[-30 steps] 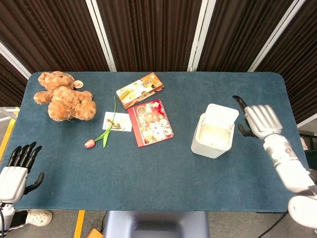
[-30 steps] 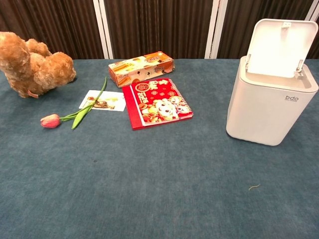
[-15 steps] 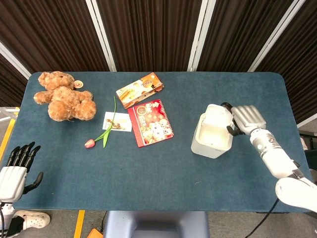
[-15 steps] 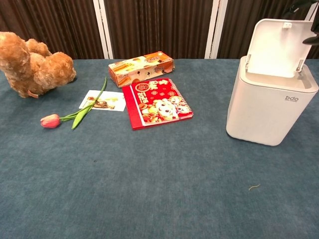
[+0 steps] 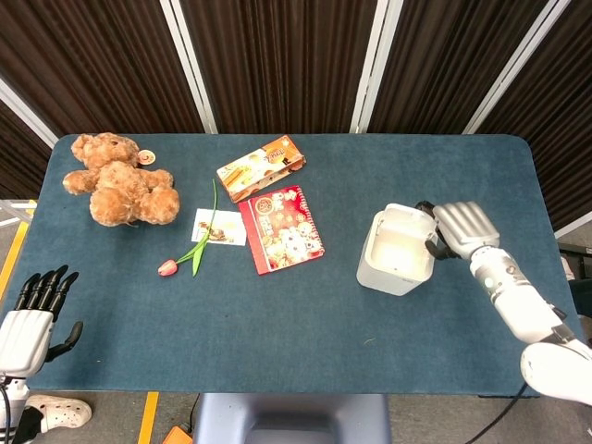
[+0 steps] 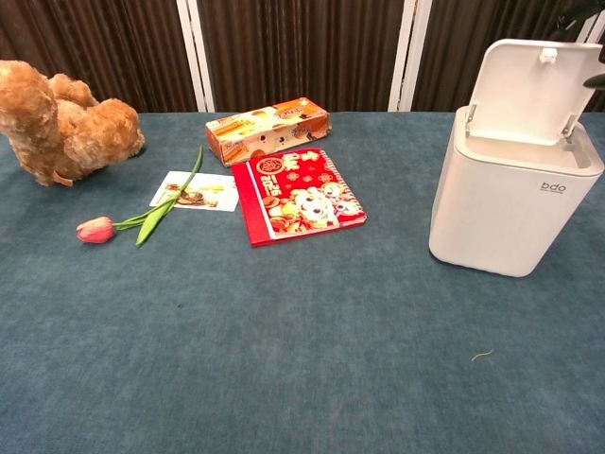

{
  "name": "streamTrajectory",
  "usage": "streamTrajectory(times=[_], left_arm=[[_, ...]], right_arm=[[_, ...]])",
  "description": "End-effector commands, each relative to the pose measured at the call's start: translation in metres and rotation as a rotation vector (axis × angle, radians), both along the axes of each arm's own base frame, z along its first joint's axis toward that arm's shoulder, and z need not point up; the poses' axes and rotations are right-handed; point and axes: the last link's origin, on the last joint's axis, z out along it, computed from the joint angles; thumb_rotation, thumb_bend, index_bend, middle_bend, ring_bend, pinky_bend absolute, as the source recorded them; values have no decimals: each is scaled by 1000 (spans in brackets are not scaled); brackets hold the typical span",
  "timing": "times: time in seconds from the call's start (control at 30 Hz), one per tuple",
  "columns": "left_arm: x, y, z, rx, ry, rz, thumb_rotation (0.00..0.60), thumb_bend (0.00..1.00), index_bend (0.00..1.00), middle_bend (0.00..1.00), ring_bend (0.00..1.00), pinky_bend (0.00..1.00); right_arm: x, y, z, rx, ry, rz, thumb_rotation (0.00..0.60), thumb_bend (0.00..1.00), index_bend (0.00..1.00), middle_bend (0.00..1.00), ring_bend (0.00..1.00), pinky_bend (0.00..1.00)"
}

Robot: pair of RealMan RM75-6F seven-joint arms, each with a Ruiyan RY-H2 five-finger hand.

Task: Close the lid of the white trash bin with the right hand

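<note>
The white trash bin (image 5: 396, 257) (image 6: 512, 203) stands on the right part of the blue table. Its lid (image 5: 410, 219) (image 6: 532, 93) is raised and leans a little forward over the opening. My right hand (image 5: 460, 228) is behind the lid with its fingers touching the lid's back edge and holds nothing. In the chest view only dark fingertips (image 6: 596, 79) show at the right edge beside the lid. My left hand (image 5: 32, 319) hangs off the table's near left corner, fingers apart and empty.
A brown teddy bear (image 5: 118, 190) lies at the far left. A pink tulip (image 5: 192, 248) lies across a small card (image 5: 219, 227). A red booklet (image 5: 281, 228) and an orange box (image 5: 260, 166) sit mid-table.
My right hand came in from the right to the back of the lid, then drew nearer. The lid tipped slightly forward from fully raised. The left hand stayed still.
</note>
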Motion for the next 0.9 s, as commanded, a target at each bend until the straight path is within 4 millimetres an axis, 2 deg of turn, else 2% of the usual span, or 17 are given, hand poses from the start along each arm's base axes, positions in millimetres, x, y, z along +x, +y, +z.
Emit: streamTrajectory(times=[0.03,0.23,0.47,0.63,0.9], left_arm=[[0,-1,0,-1,-1,-3,600,409,0,0,0,10],[1,-1,-1,-4,-1,-6,600,407,0,0,0,11],[1,-1,-1,-12,-1,-6,600,409,0,0,0,12],[1,-2,0,-7,-4,-7,600,411,0,0,0,12],[1,-2,0,-10,-4,-5,600,410,0,0,0,13]], right_arm=[[-1,20,-1,39,12,29,600,495,356,1000,1000,1000],[-2,36,-7,65,44,72,600,495,331,1000,1000,1000],[-9,46,-26,116,89,86,600,496,325,1000,1000,1000],[-13,50,-39,145,102,87,600,495,323,1000,1000,1000],[-18,51,-47,162,129,78,600,496,317,1000,1000,1000]])
